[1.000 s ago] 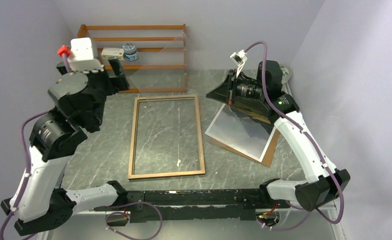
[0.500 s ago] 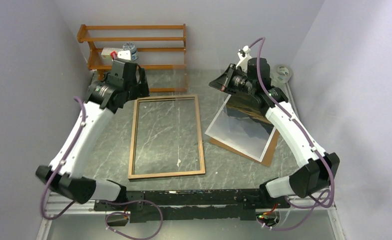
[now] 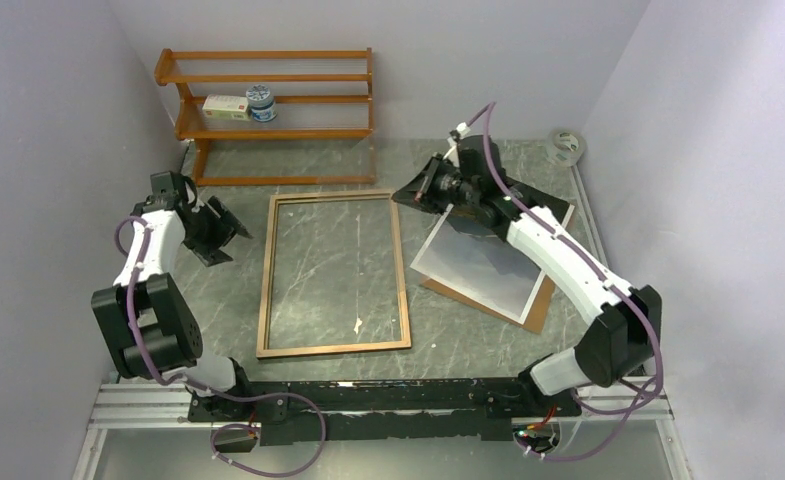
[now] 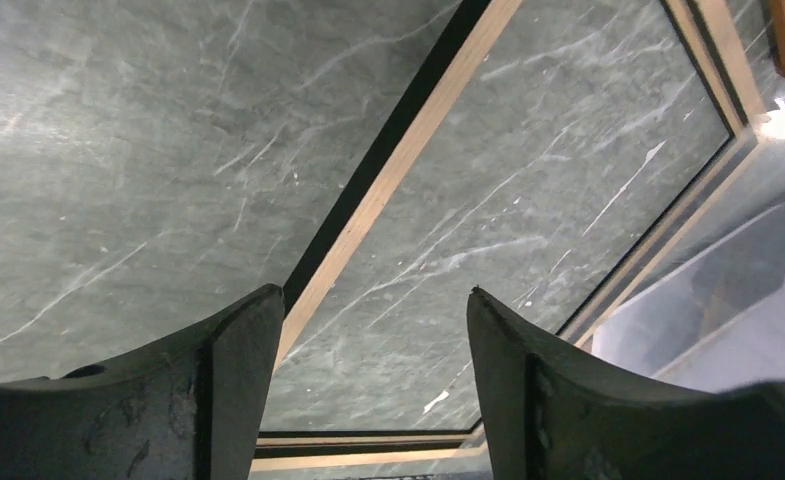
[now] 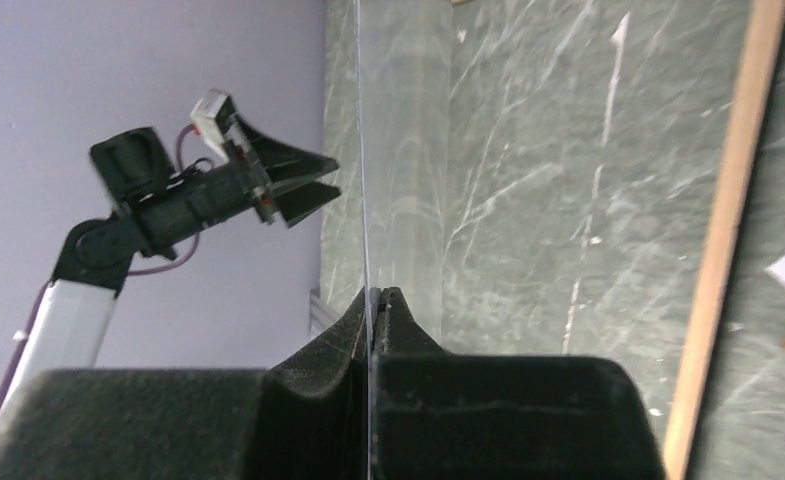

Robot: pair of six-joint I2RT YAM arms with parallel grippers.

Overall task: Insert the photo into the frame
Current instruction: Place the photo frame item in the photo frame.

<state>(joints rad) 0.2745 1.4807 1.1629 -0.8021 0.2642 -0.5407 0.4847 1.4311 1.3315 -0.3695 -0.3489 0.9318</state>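
The frame (image 3: 400, 270) lies flat on the table, wood-coloured back up; it also shows in the left wrist view (image 4: 398, 170) and the right wrist view (image 5: 728, 230). The photo (image 3: 478, 265) lies picture side up on a brown backing board (image 3: 538, 305) to the right of the frame, and shows in the left wrist view (image 4: 758, 330). My right gripper (image 3: 415, 190) is at the frame's far right corner, shut (image 5: 376, 292) on the edge of a thin clear pane (image 5: 398, 150). My left gripper (image 3: 226, 232) is open and empty left of the frame (image 4: 373, 295).
An orange-brown shelf rack (image 3: 268, 130) stands at the back left with a tin (image 3: 261, 102) and a small box (image 3: 225, 106) on it. A tape roll (image 3: 564, 145) lies at the back right. Walls close in on both sides.
My left arm has swung down from high near the shelf to low beside the frame's left side. My right gripper has moved left and down toward the frame's far right corner, still holding the pane.
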